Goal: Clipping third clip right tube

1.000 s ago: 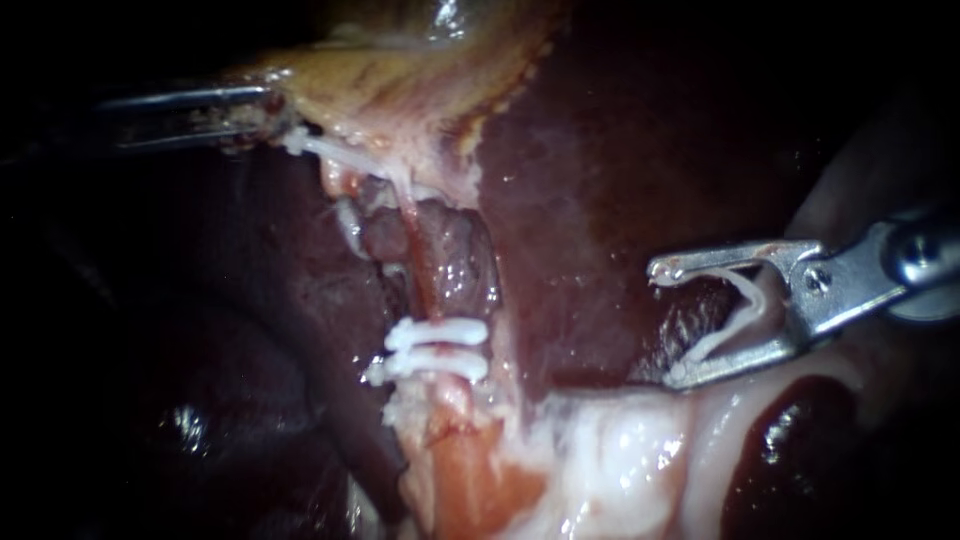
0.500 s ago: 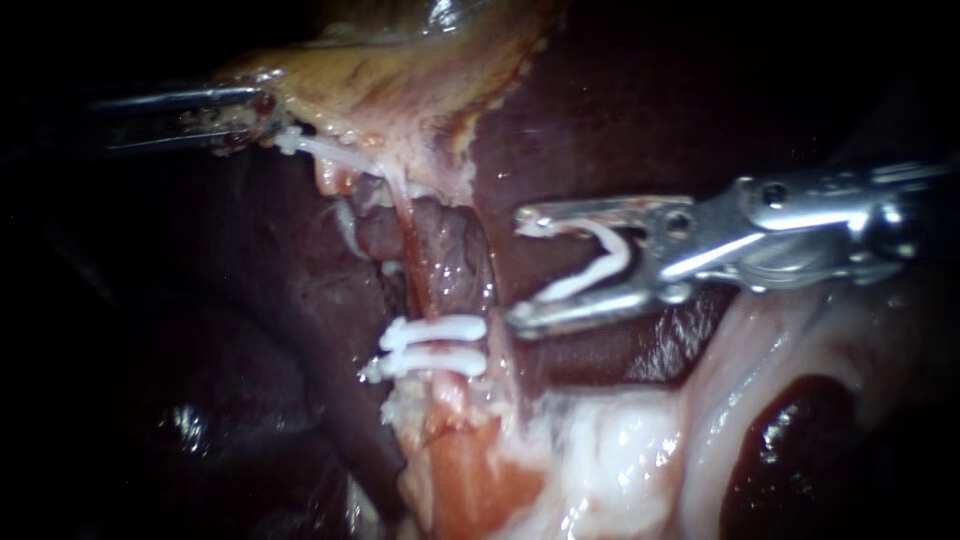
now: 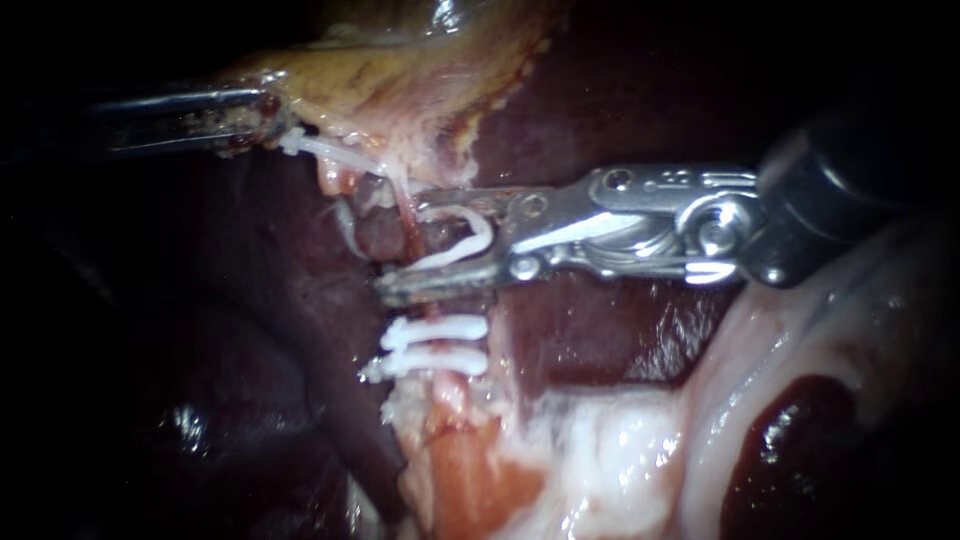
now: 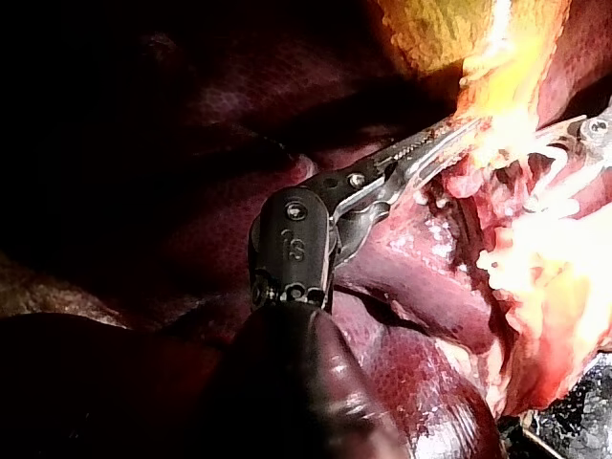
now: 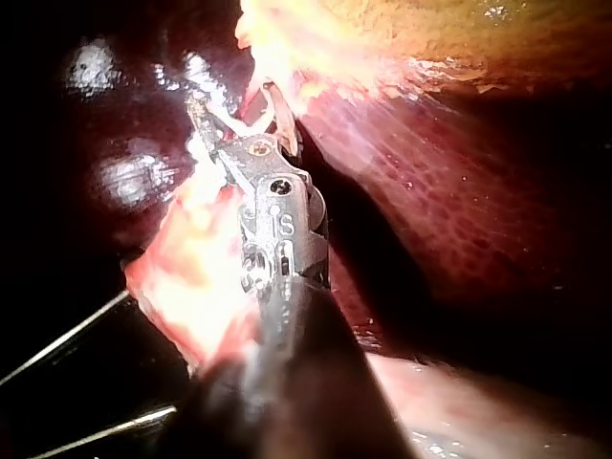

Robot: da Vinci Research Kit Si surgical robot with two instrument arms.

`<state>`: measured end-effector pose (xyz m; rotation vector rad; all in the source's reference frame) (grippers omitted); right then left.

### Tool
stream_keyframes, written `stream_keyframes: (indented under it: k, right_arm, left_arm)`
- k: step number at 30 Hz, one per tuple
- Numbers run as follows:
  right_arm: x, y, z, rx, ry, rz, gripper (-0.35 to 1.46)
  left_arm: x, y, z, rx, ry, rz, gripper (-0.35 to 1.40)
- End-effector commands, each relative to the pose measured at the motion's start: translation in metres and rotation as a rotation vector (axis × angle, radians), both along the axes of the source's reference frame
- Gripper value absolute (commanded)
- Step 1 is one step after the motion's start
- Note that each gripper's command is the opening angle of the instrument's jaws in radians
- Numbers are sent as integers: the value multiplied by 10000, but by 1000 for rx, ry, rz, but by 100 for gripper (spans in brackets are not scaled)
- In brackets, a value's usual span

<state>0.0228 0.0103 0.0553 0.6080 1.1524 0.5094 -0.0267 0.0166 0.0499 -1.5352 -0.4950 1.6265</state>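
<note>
two clips (image 3: 435,345) sit on the tube (image 3: 408,222); just above, the right instrument (image 3: 400,245) holds a white clip (image 3: 480,238) in wide jaws astride it. the left instrument (image 3: 262,118) pinches the gallbladder (image 3: 400,70).

My right instrument (image 3: 400,248) is bright, polished metal at the jaws, with a matt black shaft behind. The loaded clip (image 3: 465,240) it carries and the two closed clips (image 3: 436,345) look like smooth white plastic. My left instrument (image 3: 262,115) is duller, smeared metal. The liver (image 3: 590,330) is wet and glossy. The gallbladder (image 3: 380,70) looks rougher and fibrous.
</note>
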Motion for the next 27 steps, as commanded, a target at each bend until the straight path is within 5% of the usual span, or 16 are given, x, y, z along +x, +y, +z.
stream_keyframes:
  k: [1, 8, 13, 20, 23, 27]
  right_arm:
    - [4, 1, -2, 12, 26, 8, 50]
    - [12, 3, -26, 86, 146, 26, 50]
    - [12, 8, -52, 99, 172, 27, 49]
    - [7, 13, -63, 107, 186, 29, 43]
    - [2, 13, -63, 107, 187, 27, 34]
    - [-5, 15, -65, 115, 188, 26, 0]
  left_arm:
    - [0, 0, 1, 0, 0, 0, -35]
    - [-1, 0, 1, 0, 0, 0, -35]
    - [-1, 0, 1, 0, 0, 0, -35]
    - [-1, 0, 1, 0, 0, 0, -35]
    - [-2, 0, 1, 0, 0, 0, -35]
    - [-2, 0, 1, 0, 2, -3, -35]
